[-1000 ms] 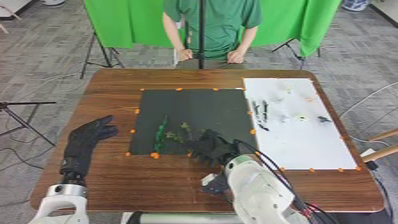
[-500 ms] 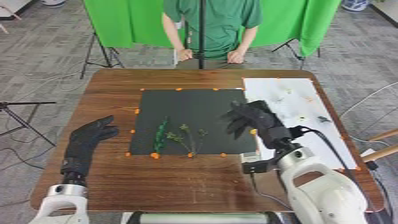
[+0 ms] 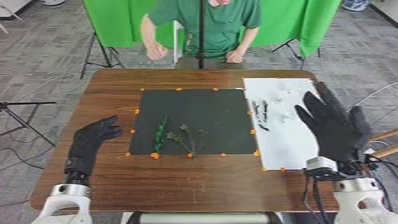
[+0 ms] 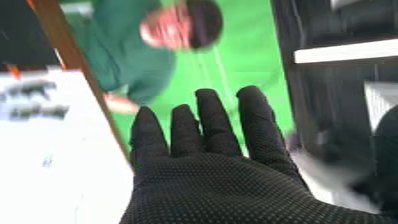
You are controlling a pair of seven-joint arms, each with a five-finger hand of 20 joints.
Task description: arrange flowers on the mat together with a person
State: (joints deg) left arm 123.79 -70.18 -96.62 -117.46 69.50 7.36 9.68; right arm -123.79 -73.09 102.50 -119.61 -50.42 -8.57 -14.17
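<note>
On the dark mat [image 3: 178, 107] in the head view lie a long green stem [image 3: 161, 135] and, beside it to the right, branching sprigs [image 3: 189, 140]. The white sheet [image 3: 284, 150] at the right holds dark sprigs [image 3: 261, 111] and small pale pieces. My right hand [image 3: 339, 132] is over the sheet's right side, fingers straight and spread, holding nothing. My left hand [image 3: 89, 142] hovers over the table's left, fingers relaxed, off the mat. The right wrist view has my right hand [image 4: 222, 180] with straight fingers beside the white sheet [image 4: 62, 155].
The brown table [image 3: 178, 180] surrounds the mat, with orange markers [image 3: 155, 155] along the mat's edges. A person in green sits at the far edge, one hand [image 3: 157, 51] raised off the table. A dark pole rises beyond the far edge.
My right hand has moved from the mat's lower right area to the right over the white sheet, its fingers now spread. The person's hand at the left has lifted. My left hand has barely moved.
</note>
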